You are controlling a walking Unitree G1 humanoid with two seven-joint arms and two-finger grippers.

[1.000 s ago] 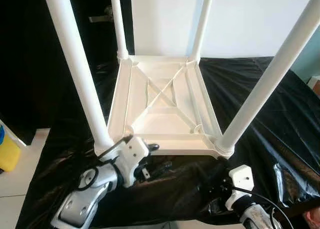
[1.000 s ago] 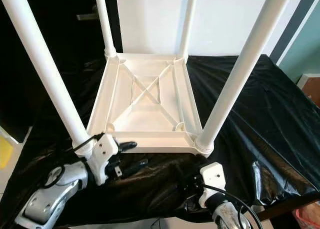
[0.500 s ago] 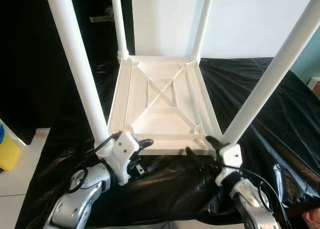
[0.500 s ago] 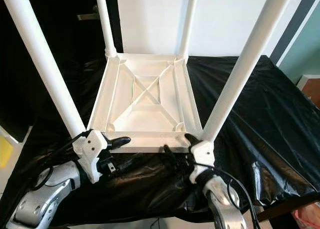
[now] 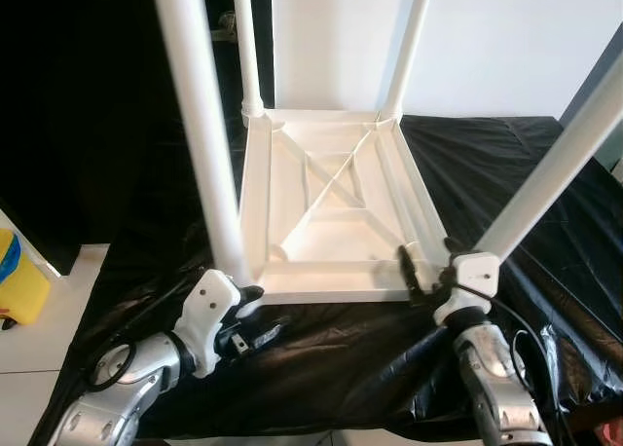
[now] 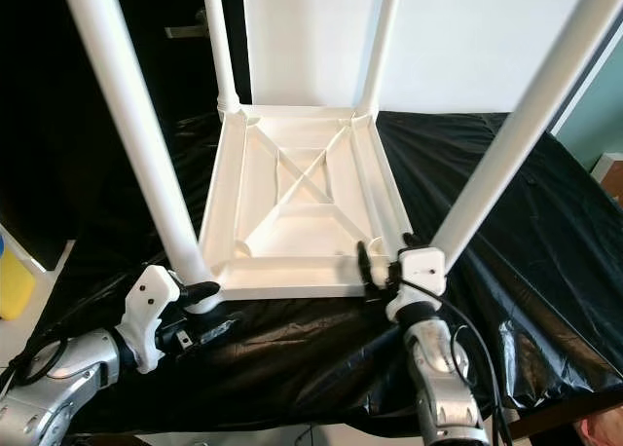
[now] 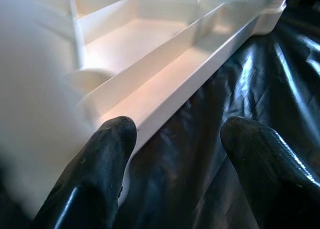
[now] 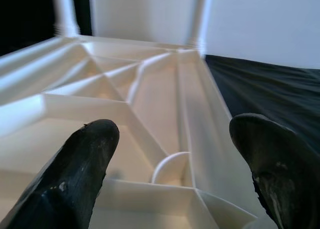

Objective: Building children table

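Flanking upturned table (image 5: 331,198), black sheet (image 5: 506,164) beneath

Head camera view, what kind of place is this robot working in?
Likely a room in a home set up as an assembly spot. A white children's table lies upside down, legs up, on a surface draped in black plastic sheeting, against a plain white wall, with pale tiled floor alongside.

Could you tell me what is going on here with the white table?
A small white table lies upside down on a black sheet, all four legs pointing up. The robot's left hand is at the near left corner and its right hand at the near right corner, both open at the near rim.
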